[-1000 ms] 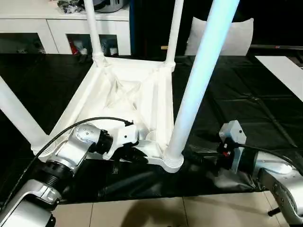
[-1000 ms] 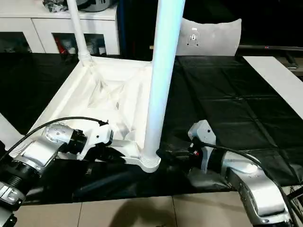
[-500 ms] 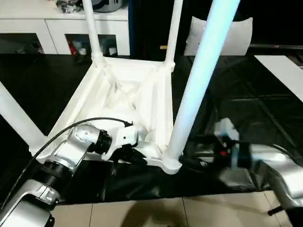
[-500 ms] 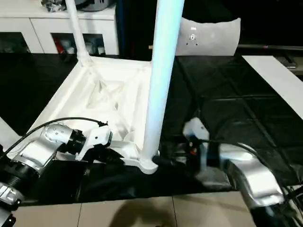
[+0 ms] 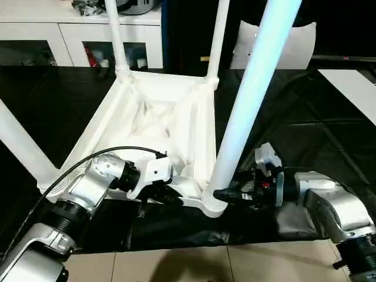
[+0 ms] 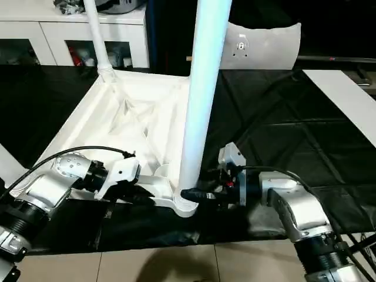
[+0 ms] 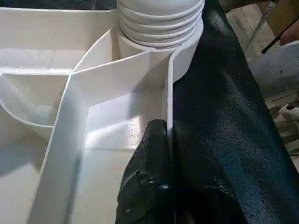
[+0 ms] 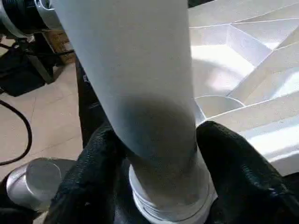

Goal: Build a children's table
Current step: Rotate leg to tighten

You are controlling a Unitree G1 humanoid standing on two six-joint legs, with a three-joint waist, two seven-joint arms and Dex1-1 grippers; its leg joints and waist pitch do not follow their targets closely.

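The white children's table lies upside down on a black sheet, its ribbed table top (image 5: pixel 153 117) facing up. Its legs stand upright in the corner sockets. The near-right leg (image 5: pixel 247 100) rises just in front of me. My right gripper (image 5: pixel 226 194) is shut on the base of this leg, just above the socket. In the right wrist view its black fingers (image 8: pixel 93 172) press both sides of the leg (image 8: pixel 140 70). My left gripper (image 5: pixel 167 197) is shut on the table top's near rim (image 7: pixel 169 93), left of that socket.
A white cabinet (image 5: pixel 70 29) with glass doors stands at the back left. A white chair back (image 5: pixel 294 41) is behind the table, and a white board (image 5: pixel 352 88) lies at the far right. The black sheet (image 5: pixel 317 135) ends at tiled floor (image 5: pixel 176 264) close to me.
My right gripper has moved left to the base of the near-right leg and its fingers have closed around it. The left gripper has stayed on the rim.
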